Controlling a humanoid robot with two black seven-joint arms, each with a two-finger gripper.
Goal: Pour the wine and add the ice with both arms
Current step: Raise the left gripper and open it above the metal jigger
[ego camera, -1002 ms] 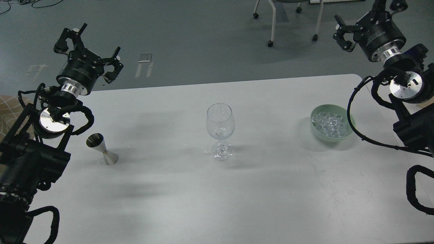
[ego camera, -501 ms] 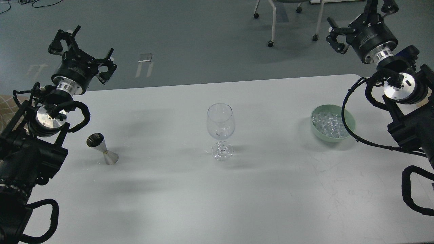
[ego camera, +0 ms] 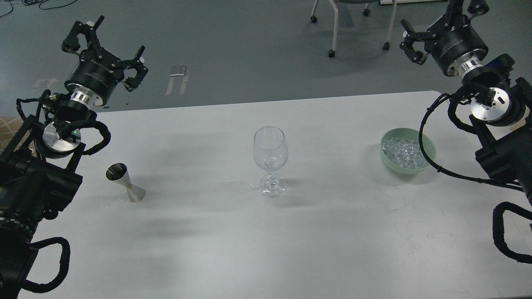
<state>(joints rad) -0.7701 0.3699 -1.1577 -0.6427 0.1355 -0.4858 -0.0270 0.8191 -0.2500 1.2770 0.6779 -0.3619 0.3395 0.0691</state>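
Nearest, wine glass [ego camera: 270, 160] upright and empty at mid-table [ego camera: 232, 249], within reach of both sides. Steel jigger [ego camera: 125, 182] standing to its left, ready for pouring; ice [ego camera: 404, 153] heaped in the green bowl [ego camera: 430, 146] to its right. Farther back, left gripper [ego camera: 104, 47] and right gripper [ego camera: 442, 18] raised off the table, fingers spread wide, holding nothing.

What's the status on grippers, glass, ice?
Left gripper open, empty, raised past the table's far edge. Right gripper open, empty, raised. Wine glass upright, empty; ice in green bowl. Jigger untouched.
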